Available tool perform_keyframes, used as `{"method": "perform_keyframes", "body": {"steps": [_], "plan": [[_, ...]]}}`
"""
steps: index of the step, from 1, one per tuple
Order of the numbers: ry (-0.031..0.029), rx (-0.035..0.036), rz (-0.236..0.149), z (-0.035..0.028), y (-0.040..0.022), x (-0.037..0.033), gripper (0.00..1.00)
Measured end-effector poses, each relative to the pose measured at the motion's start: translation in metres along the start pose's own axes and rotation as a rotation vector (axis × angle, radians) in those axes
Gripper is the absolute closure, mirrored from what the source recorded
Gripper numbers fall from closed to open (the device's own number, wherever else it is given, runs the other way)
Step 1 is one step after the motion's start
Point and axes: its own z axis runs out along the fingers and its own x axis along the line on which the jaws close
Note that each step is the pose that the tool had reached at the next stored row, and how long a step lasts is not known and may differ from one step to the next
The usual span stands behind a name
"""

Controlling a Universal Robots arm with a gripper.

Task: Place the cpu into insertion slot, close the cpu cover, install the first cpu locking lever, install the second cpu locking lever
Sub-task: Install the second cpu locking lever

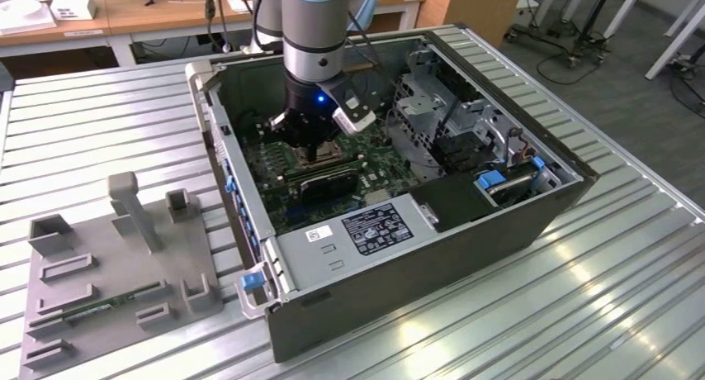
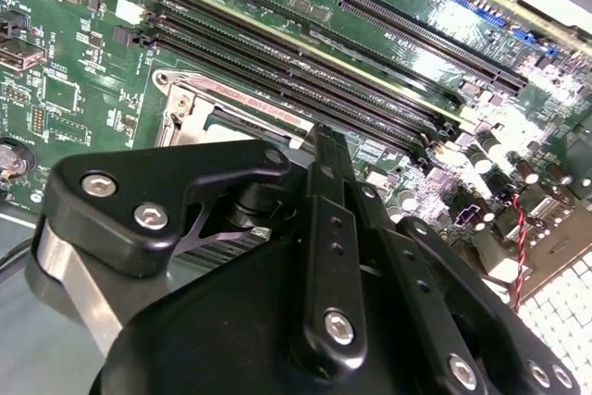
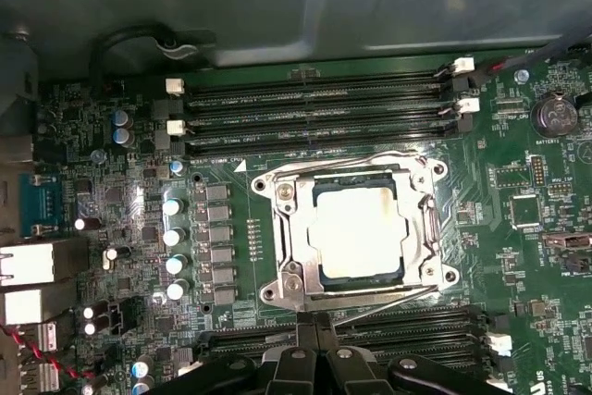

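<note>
In the first wrist view the cpu (image 3: 356,228) lies flat in the insertion slot (image 3: 277,295), its pale metal top showing. The silvery cpu cover (image 3: 294,228) lies down around it like a frame. A thin locking lever (image 3: 393,299) runs along the socket edge nearest my gripper, slightly raised at one end, and another lever (image 3: 351,160) runs along the right edge. My gripper (image 3: 314,319) hovers at the near socket edge with its fingers pressed together, nothing visibly between them. In the exterior view the gripper (image 1: 319,154) reaches down into the open computer case (image 1: 463,231). A corner of the cover (image 2: 190,104) shows beyond the fingers (image 2: 328,159) in the second wrist view.
Long black memory slots (image 3: 314,104) flank the socket on both sides, the nearer bank (image 3: 416,330) right under the gripper. Capacitors (image 3: 173,233) stand beside the socket. A drive cage (image 1: 435,107) fills the case's far side. A grey fixture tray (image 1: 121,273) lies on the exterior view's left.
</note>
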Motion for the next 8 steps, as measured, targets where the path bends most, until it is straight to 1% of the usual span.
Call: {"method": "perform_keyframes", "body": {"steps": [4,5,8], "plan": [[0.0001,-0.0004,0.0,0.0004,0.0,0.0,0.89],[0.0013,-0.0005,0.0,0.0011,0.0,0.0001,0.89],[0.0079,0.0006,0.001,0.0022,-0.0001,0.0001,0.89]]}}
